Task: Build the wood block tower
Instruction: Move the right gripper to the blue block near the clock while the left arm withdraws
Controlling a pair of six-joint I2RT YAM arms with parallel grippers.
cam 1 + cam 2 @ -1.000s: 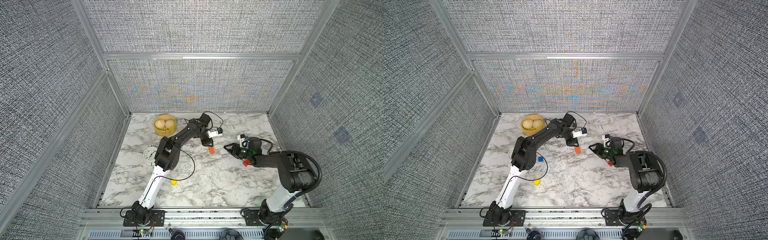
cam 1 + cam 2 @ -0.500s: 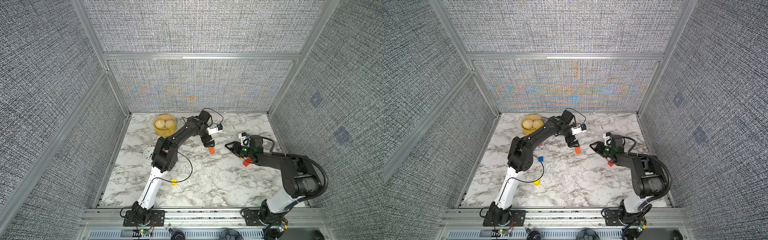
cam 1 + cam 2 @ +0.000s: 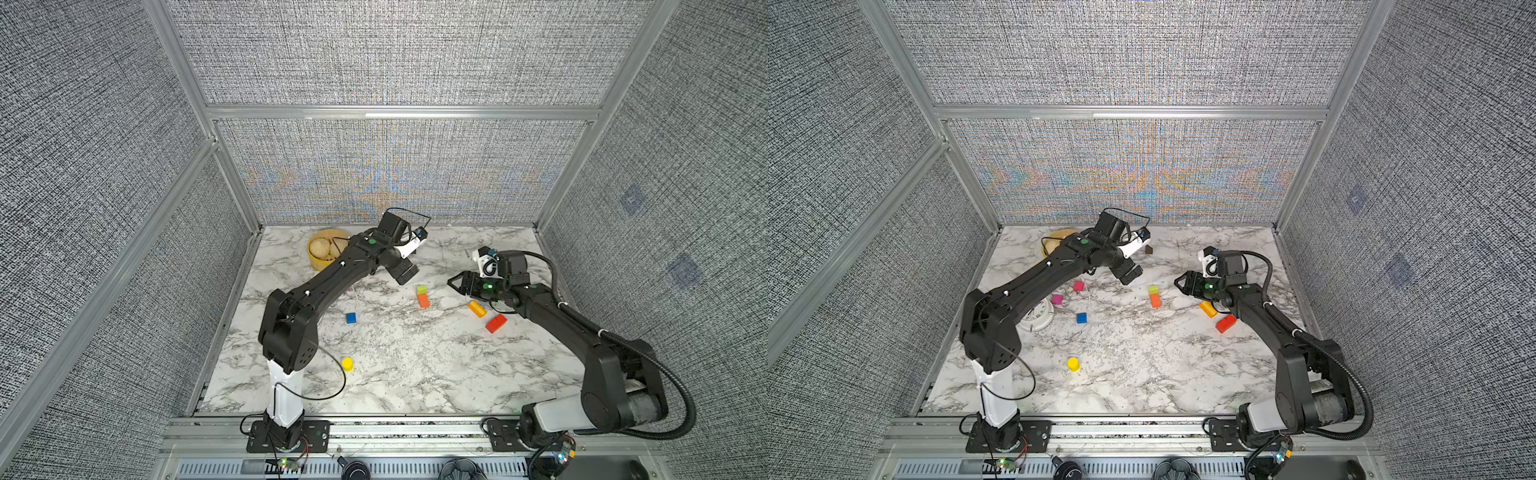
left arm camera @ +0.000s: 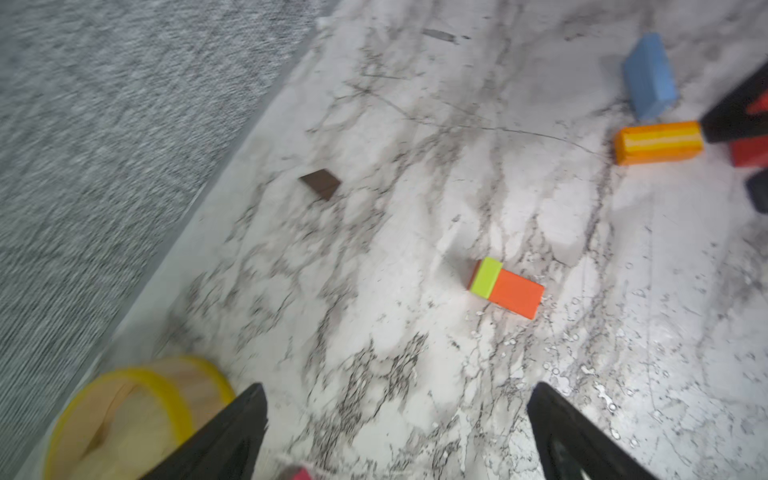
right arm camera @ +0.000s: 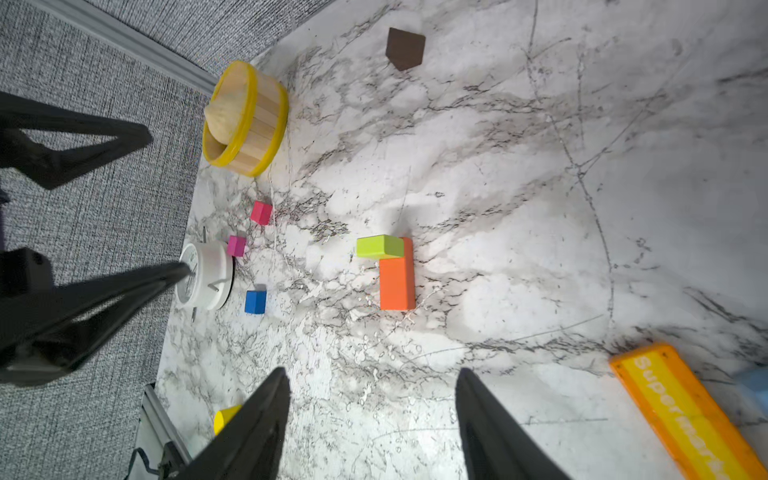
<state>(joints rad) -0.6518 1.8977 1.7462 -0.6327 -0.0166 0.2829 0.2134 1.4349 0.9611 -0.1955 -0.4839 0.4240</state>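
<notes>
Jaws apart on left gripper and right gripper; orange bar flat, front-to-back.

You have a round wooden basket with a yellow rim at the upper left of the marble tabletop in both top views, close to the back wall, and pale buns sit inside it. Below it, near the tabletop's left edge, a white round clock shows only in part in a top view. Grey woven panels set in an aluminium frame close the table in at the back and both sides.
</notes>
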